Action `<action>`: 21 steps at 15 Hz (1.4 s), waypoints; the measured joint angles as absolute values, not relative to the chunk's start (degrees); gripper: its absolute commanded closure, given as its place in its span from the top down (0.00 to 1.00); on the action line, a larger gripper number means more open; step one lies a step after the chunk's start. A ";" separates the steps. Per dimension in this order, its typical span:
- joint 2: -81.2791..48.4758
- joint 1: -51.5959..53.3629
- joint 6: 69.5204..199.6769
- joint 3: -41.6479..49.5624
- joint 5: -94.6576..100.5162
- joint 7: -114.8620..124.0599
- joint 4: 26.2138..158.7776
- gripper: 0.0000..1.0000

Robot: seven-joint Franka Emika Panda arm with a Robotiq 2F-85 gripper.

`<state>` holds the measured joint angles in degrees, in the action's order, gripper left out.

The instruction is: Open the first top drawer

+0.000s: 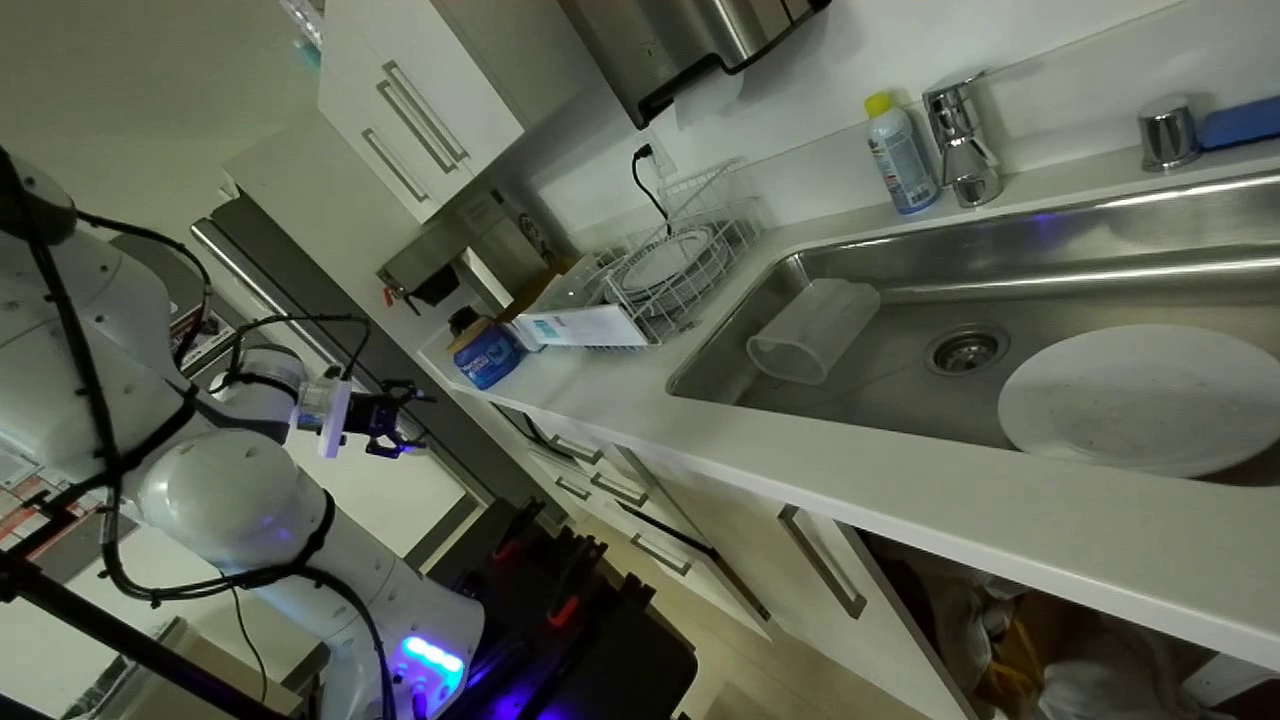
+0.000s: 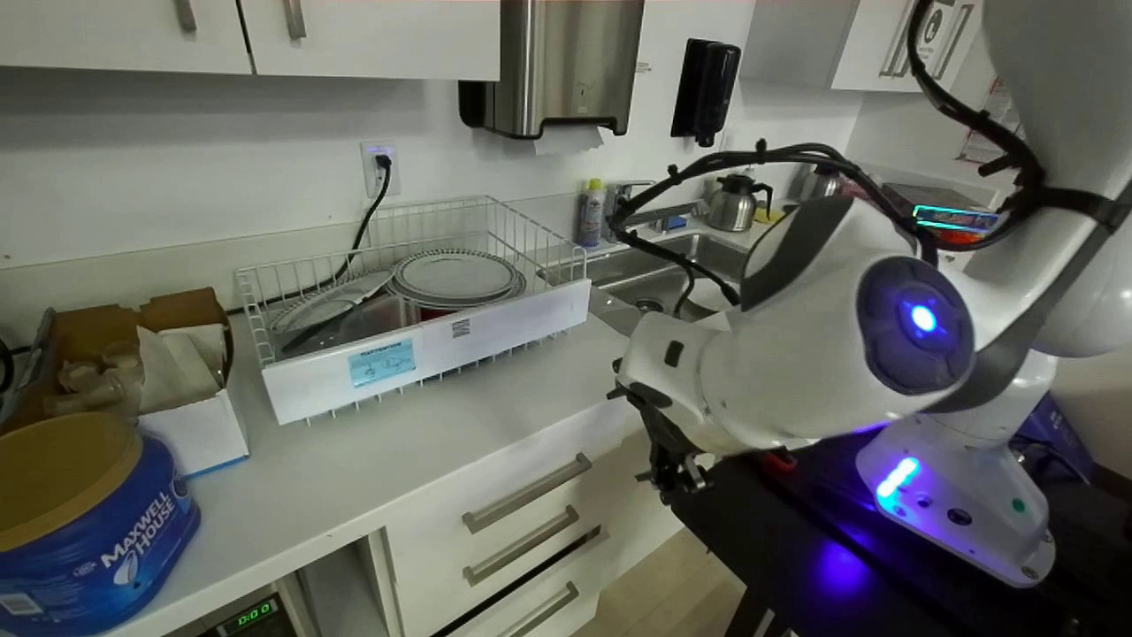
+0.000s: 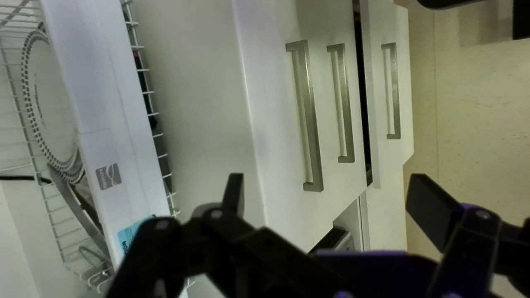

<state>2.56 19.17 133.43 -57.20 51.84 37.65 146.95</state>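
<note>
First top drawer (image 3: 285,132) closed, jaws bare; a mistaken grab is the likeliest trouble.

It sits under the near edge of the counter (image 3: 203,103); in an exterior view its bar handle (image 2: 528,493) is left of the jaws. Just below it runs the second drawer's handle (image 3: 346,103), nearly parallel, so a slightly low approach could hook that one or pinch both at once. Come in too high and the counter-side jaw would likely butt against the counter's edge and stall. The lowest drawer (image 3: 393,155), with a dark gap above its front, appears to stick out; the other jaw might snag there. The jaws themselves are spread far apart, nothing between them, and they seem to touch neither handle nor counter.
</note>
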 measured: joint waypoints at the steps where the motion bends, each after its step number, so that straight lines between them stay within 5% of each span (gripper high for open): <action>1: 1.84 19.84 131.44 -58.59 54.80 41.15 146.82 1.00; 6: -6.81 22.41 117.62 -60.57 76.36 59.90 146.37 1.00; 11: -22.87 30.17 109.23 -51.23 94.83 68.98 142.06 1.00; 21: -29.55 35.11 104.80 -47.71 95.58 67.77 137.79 1.00</action>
<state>-29.55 35.11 104.80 -47.71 95.58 67.77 137.79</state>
